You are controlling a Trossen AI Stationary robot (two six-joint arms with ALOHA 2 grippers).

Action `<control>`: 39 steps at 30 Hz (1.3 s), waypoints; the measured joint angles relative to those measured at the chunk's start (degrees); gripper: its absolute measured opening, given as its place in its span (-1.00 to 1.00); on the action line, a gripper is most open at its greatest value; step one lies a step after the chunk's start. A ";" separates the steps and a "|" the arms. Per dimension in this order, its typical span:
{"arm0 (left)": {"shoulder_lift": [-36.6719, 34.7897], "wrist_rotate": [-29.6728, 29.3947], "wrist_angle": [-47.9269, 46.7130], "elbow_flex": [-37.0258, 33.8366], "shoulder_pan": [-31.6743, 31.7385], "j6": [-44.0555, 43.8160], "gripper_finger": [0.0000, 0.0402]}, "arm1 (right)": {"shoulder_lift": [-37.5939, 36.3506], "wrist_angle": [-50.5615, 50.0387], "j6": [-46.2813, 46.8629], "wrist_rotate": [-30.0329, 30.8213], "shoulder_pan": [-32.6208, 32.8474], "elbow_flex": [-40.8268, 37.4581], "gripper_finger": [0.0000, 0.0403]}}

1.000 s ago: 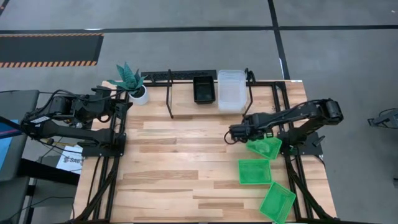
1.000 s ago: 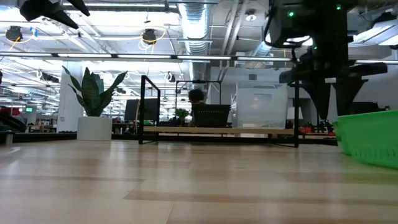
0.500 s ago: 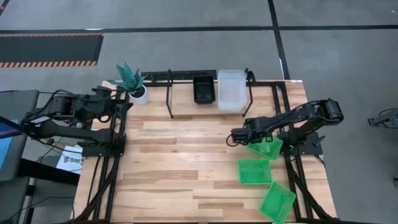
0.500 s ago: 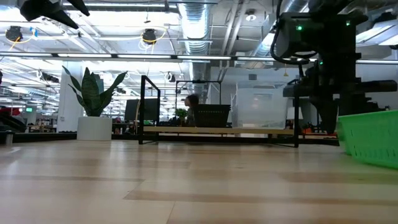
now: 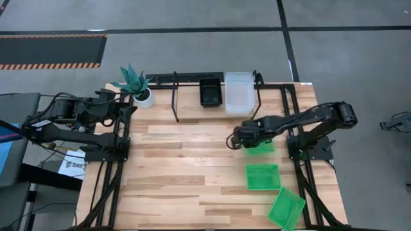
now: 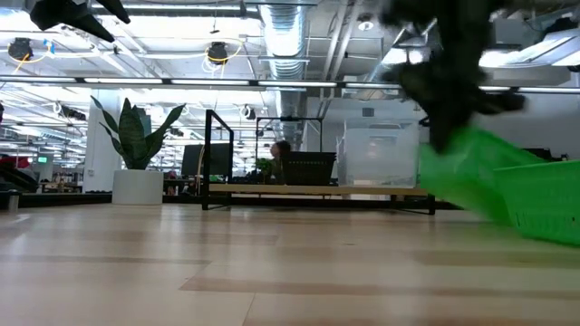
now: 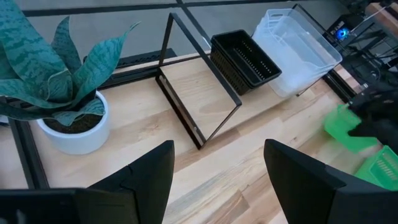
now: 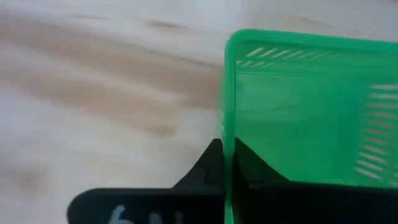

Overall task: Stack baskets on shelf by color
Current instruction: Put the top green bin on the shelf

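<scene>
A bright green rectangular plastic basket is pinched by its rim in the right claw, tilted above the wooden plank table. The left claw hangs released near the white plant pot.

Grey concrete floor all round the bench, cut by dark seams, with an orange-and-black hazard strip off past the far left corner. From bench height it's a big open workshop: white ducts and pipes overhead, rows of strip lights, desks and monitors way back, and one person sitting there.
</scene>
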 joint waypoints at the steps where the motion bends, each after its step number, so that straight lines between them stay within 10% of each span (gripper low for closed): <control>1: 0.00 0.00 -0.02 0.00 -0.01 0.00 0.17 | -0.54 1.26 -1.71 -0.23 0.14 1.99 -0.95; 12: 0.00 0.00 -0.07 0.00 0.00 0.02 0.17 | 0.13 35.37 -33.23 -13.64 -5.59 21.06 -0.98; 21: 0.00 -0.52 -0.07 0.00 -0.01 -0.53 0.17 | 12.82 36.35 -79.77 -14.41 -13.93 34.83 -0.97; 39: 0.00 -1.13 -4.29 0.00 0.01 -6.51 0.17 | 32.71 21.44 -97.70 -12.94 -22.80 48.08 -0.96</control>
